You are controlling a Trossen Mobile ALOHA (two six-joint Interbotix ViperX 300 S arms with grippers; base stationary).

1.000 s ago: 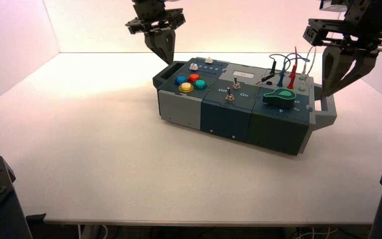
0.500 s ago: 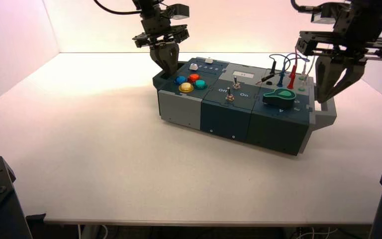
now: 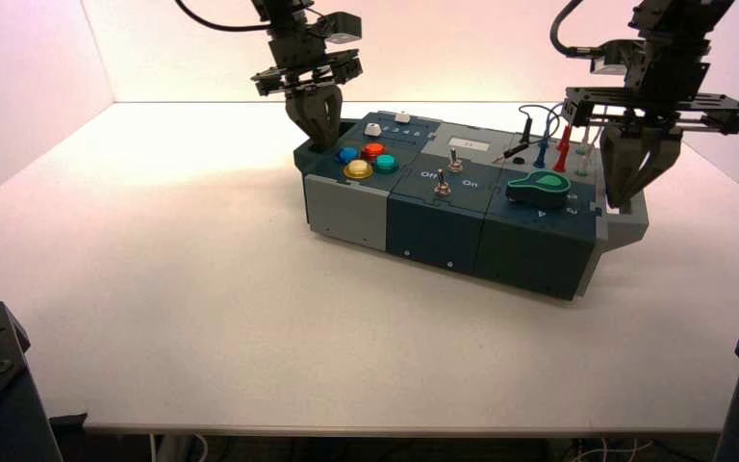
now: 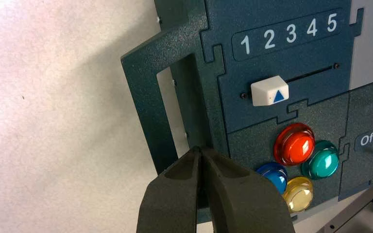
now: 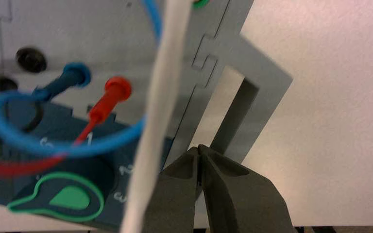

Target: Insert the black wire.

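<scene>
My left gripper (image 4: 197, 148) and right gripper (image 5: 199, 146), both closed on nothing, are at the box's (image 3: 433, 231) end handles; I should press evenly to square it gently; the black wire's (image 3: 516, 150) loose plug lies near the black socket (image 5: 31, 59).

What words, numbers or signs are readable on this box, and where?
"1 2 3 4 5": printed above the white slider cap.
Blue triangle: on that cap.
"Off": near a metal toggle switch.
"On": to the right of the toggles.
"1", "2", "3": around the green-outlined knob.
White display panel: too small to read.
</scene>
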